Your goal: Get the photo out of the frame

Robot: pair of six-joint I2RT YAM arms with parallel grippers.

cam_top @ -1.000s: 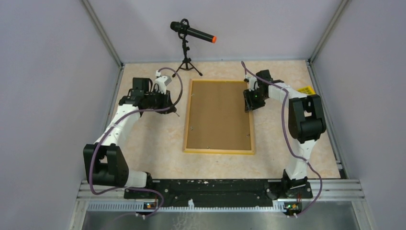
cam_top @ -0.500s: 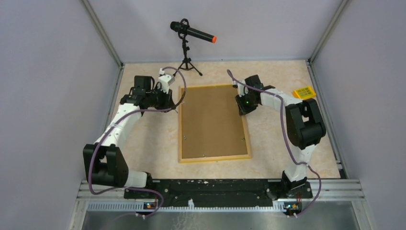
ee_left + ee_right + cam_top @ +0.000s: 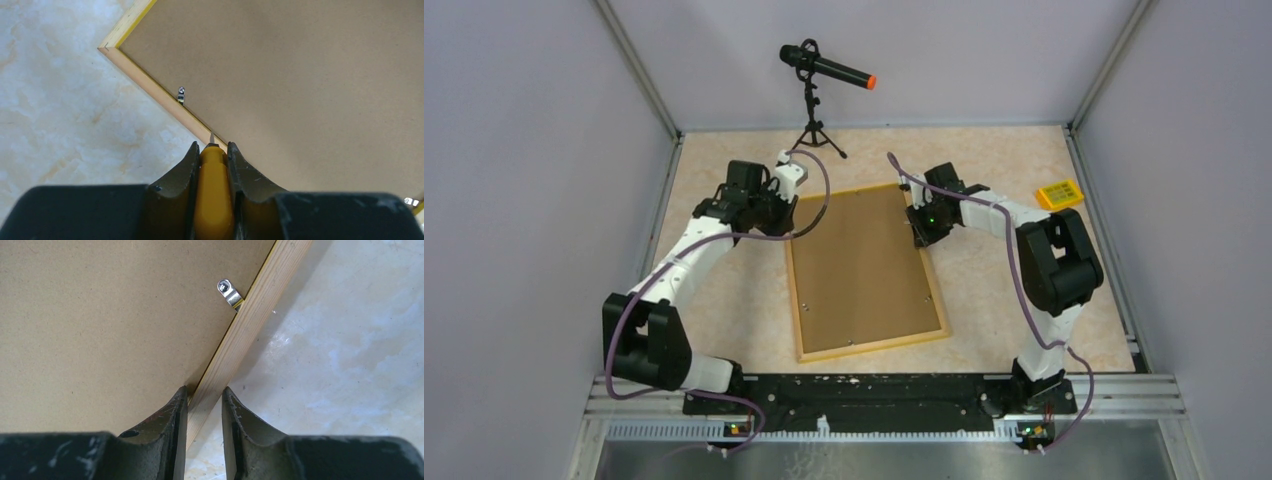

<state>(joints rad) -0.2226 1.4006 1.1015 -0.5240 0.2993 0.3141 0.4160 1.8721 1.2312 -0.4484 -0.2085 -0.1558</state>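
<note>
Arms come in from both sides of the frame (image 3: 864, 270), which lies back up and a little turned on the table (image 3: 724, 300), in the centre of the top view. The left arm (image 3: 686, 250) rises from its base at the lower left, bends at the elbow and reaches right to the upper left corner of the frame. The right arm (image 3: 1044, 250) stands folded at the right and stretches its forearm left to the upper right edge. From above, both grippers are too small to judge, but the wrist cameras show them clearly. The left gripper (image 3: 213, 150) is closed on a yellow-handled tool (image 3: 212, 200), whose thin metal tip sits at the pale wood edge of the frame, just below a small metal clip (image 3: 181, 95). The right gripper (image 3: 205, 392) sits narrow across the wood edge, one finger on the brown board and the other on the outer side, and it seems to pinch the edge. Another clip (image 3: 229, 291) shows above it, at the top centre of that view. Only the top view shows the microphone on its tripod (image 3: 824, 68) at the far side and a small yellow block (image 3: 1061, 192) at the right, well apart from the frame.
</note>
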